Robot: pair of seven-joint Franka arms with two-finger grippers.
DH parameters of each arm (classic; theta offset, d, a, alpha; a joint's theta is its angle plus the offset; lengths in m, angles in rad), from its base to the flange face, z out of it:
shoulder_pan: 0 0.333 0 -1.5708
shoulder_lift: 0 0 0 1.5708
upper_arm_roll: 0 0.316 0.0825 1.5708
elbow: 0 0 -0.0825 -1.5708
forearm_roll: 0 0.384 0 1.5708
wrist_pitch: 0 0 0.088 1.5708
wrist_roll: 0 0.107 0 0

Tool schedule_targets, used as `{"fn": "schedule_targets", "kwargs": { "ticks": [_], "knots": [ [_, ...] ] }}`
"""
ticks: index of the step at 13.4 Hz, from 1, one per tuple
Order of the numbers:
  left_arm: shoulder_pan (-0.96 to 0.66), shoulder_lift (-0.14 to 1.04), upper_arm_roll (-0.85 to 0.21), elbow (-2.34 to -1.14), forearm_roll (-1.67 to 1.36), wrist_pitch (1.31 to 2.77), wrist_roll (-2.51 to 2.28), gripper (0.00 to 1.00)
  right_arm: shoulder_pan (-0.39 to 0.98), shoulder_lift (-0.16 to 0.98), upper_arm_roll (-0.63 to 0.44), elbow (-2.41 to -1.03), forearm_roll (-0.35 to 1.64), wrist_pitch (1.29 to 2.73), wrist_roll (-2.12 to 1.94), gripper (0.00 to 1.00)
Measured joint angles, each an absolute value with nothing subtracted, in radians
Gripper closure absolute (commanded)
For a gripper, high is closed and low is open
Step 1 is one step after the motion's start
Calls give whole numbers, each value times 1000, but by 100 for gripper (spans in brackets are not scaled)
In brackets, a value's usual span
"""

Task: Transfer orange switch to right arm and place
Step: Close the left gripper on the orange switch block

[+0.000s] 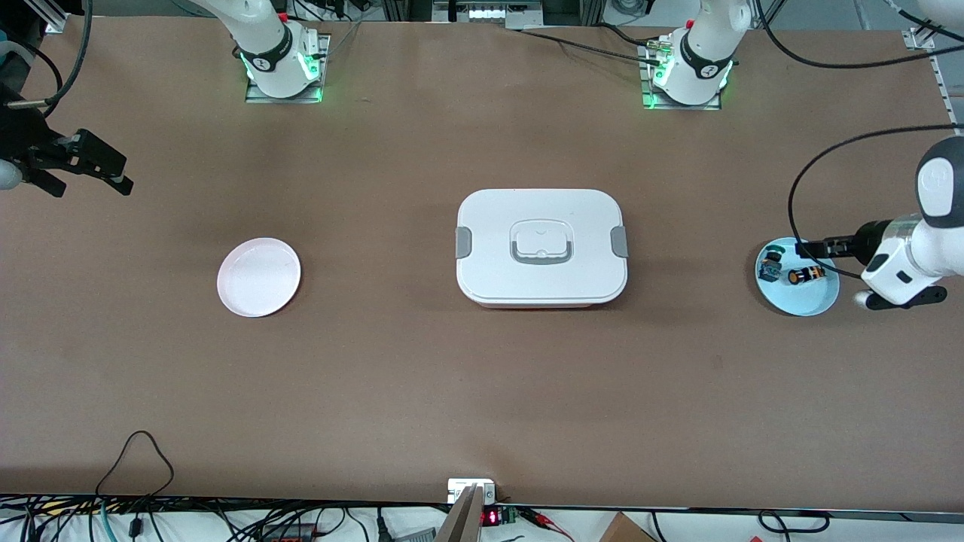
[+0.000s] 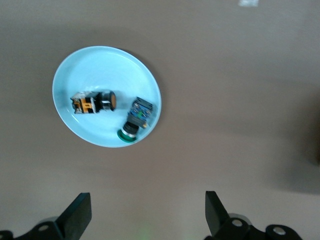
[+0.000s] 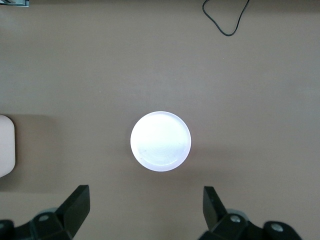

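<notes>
Left gripper (image 1: pixel 813 248) overlaps the light blue plate (image 1: pixel 809 303) in the front view, hiding part of its rim. Right gripper (image 1: pixel 113 172) sits at the frame edge, its arm cut off. Markings on the orange switch (image 2: pixel 93 102) and the neighbouring blue-and-green component (image 2: pixel 136 119) are too blurred to read.

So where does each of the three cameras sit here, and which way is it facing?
Front view: high across the table, facing both bases; shows the white lidded box, the pink plate, the blue plate, both arms.
Left wrist view: on the left arm, looking down at the blue plate with the orange switch and the green-capped component; open left gripper at the edge.
Right wrist view: on the right arm, looking down at the pink plate; open right gripper at the edge.
Shared: each plate appears in the front view and one wrist view.
</notes>
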State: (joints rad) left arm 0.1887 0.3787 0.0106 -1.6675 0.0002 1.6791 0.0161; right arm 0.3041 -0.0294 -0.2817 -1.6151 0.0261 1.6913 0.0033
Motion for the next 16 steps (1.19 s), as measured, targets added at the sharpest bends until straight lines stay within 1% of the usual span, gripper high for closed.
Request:
{"fn": "schedule_targets", "kwargs": {
  "ticks": [3, 5, 10, 16],
  "knots": [
    [224, 438, 11, -1668, 35, 1739, 34, 0, 304, -29, -282, -1615, 26, 1694, 3, 0],
    [225, 456, 11, -1668, 82, 1766, 39, 0, 304, -29, -282, -1615, 26, 1694, 3, 0],
    [263, 495, 11, -1674, 87, 1844, 60, 0, 303, -29, -282, -1615, 26, 1695, 3, 0],
    [300, 507, 10, -1779, 87, 2049, 125, 0, 303, -29, -284, -1615, 26, 1695, 3, 0]
  ]
}}
